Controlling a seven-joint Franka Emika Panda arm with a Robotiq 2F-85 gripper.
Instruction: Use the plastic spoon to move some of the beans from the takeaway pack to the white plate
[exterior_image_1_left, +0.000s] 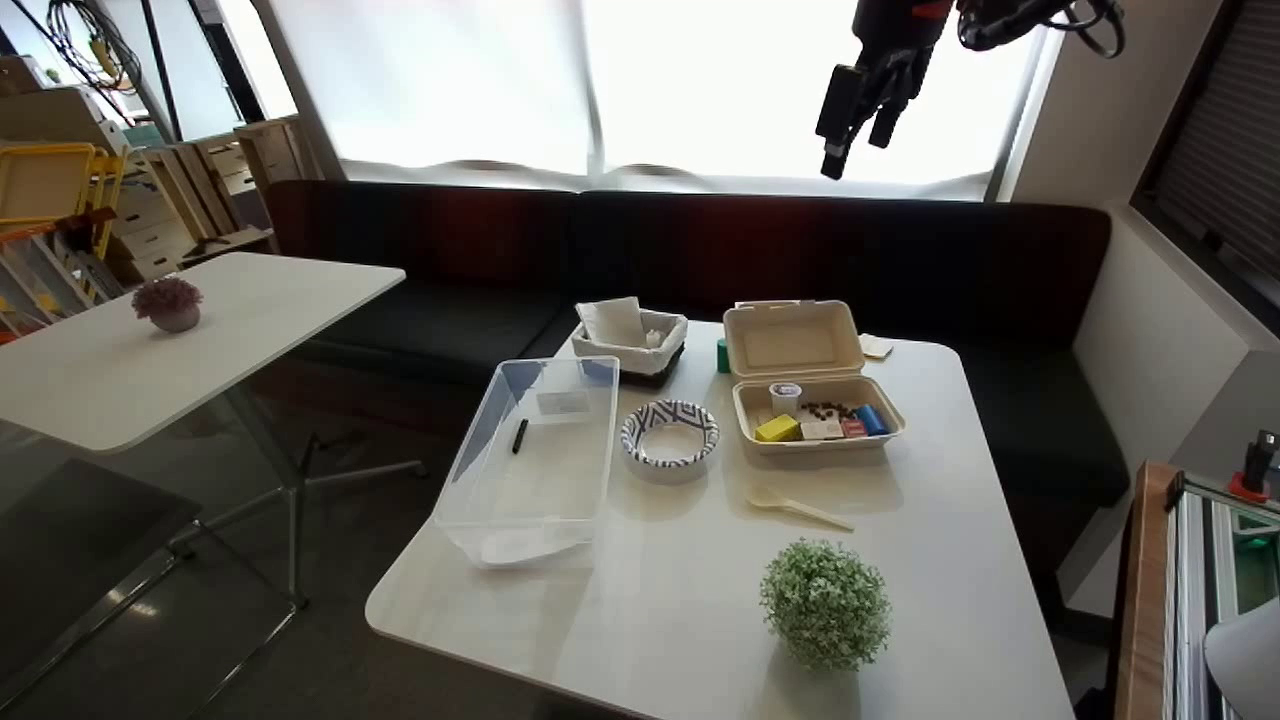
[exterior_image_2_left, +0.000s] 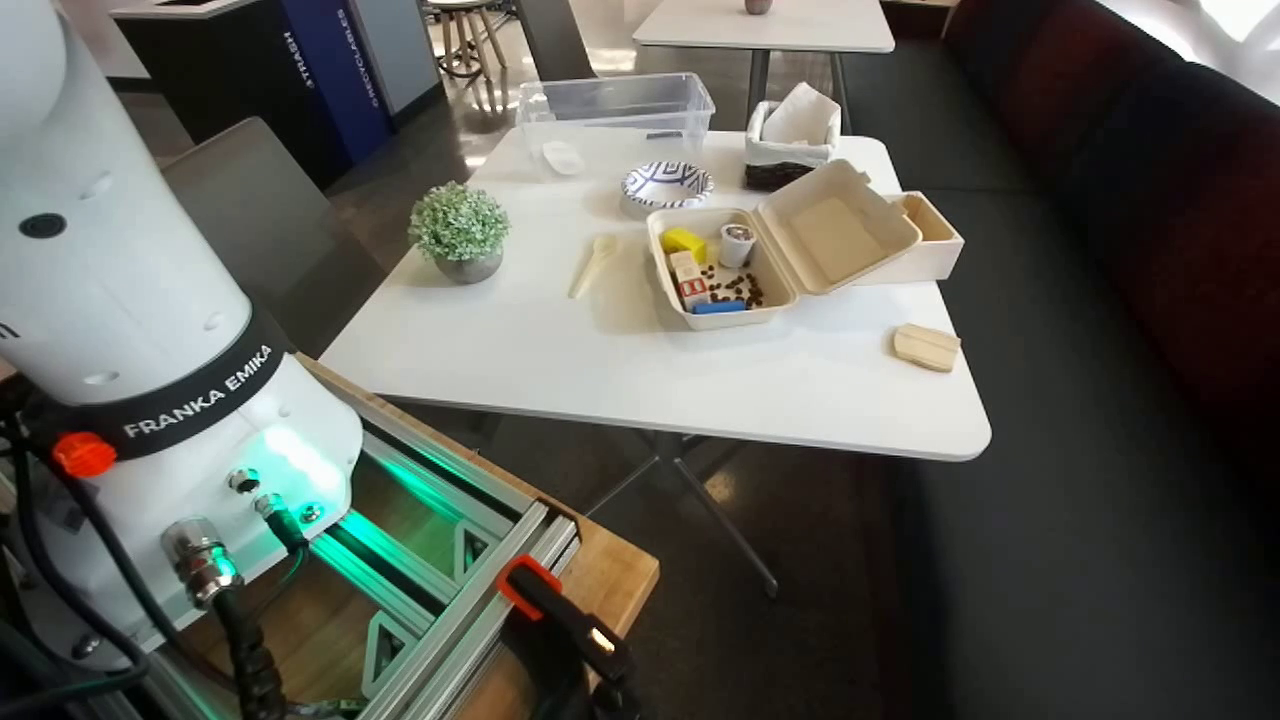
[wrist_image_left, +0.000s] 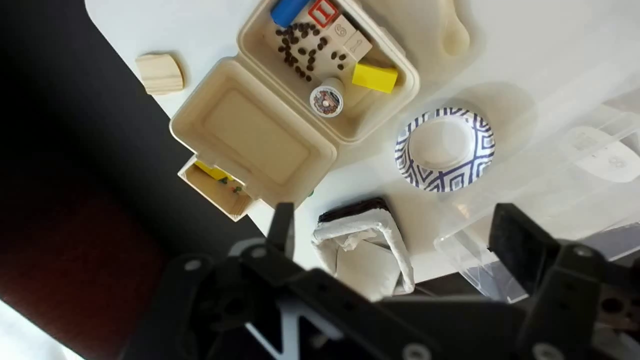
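Observation:
My gripper (exterior_image_1_left: 857, 150) hangs high above the table's far side, its jaws wide apart with nothing between them. In the wrist view its fingers (wrist_image_left: 284, 227) frame the lower edge. The takeaway pack (wrist_image_left: 260, 135) lies with its lid folded back. Dark beans (wrist_image_left: 301, 51) are scattered in its tray among small blocks and a pod cup. The pale plastic spoon (exterior_image_1_left: 800, 507) rests flat on the table, free of the gripper, beside the pack. What fits the white plate is a round, bowl-like paper dish (wrist_image_left: 450, 182) with a blue-patterned rim, with nothing in it.
A large clear bin (exterior_image_1_left: 480, 480) stands beside the dish. Behind are a lined napkin basket (exterior_image_2_left: 790, 150) and, by the lid, a wooden box (exterior_image_2_left: 925, 255). A wooden piece (exterior_image_2_left: 925, 347) lies near the table edge. A potted plant (exterior_image_1_left: 825, 605) stands near the spoon.

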